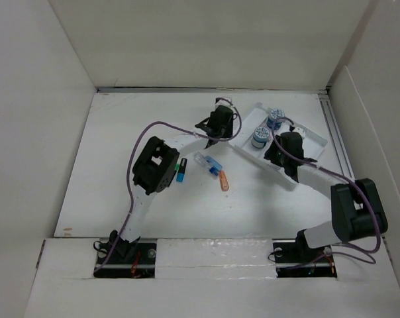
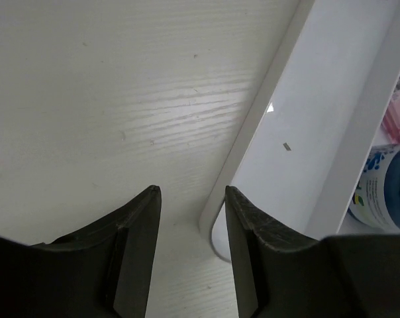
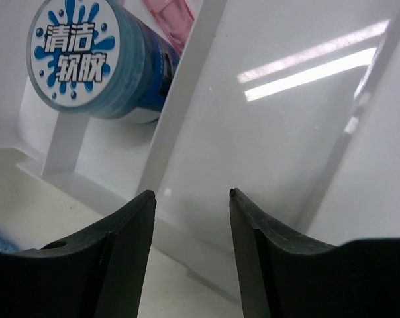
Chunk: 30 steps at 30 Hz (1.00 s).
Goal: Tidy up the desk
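The desk (image 1: 114, 192) is a white tabletop between tall white panels. A white compartmented tray (image 1: 304, 138) lies at the back right, with two blue-lidded cans (image 1: 260, 137) in it. My left gripper (image 1: 220, 134) is open and low at the tray's left corner; in the left wrist view (image 2: 192, 199) the rounded tray corner (image 2: 216, 228) lies between the fingers. My right gripper (image 1: 279, 154) is open and empty over the tray; in the right wrist view (image 3: 192, 195) it hangs above an empty compartment (image 3: 273, 132) beside a can (image 3: 74, 53).
Loose on the desk lie a clear and blue object (image 1: 206, 162), an orange marker (image 1: 224, 180) and small blue and green items (image 1: 181, 171) by the left elbow. A pink item (image 3: 170, 20) lies in the tray behind the can. White panels close off three sides.
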Each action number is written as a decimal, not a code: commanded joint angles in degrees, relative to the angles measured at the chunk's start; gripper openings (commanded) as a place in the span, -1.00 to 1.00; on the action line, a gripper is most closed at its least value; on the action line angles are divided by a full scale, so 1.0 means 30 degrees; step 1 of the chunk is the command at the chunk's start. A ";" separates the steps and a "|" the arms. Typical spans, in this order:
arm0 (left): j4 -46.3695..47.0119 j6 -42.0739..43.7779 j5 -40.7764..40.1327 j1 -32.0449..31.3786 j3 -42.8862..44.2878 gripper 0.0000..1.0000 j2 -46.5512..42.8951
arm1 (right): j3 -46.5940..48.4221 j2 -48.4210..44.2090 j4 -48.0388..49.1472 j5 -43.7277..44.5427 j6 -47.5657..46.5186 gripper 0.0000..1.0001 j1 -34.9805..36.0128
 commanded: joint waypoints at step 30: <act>0.8479 -0.0676 0.0166 0.0678 -1.3120 -0.25 -1.3602 | 0.7312 0.5952 -0.5449 0.0995 0.1020 -0.65 0.2292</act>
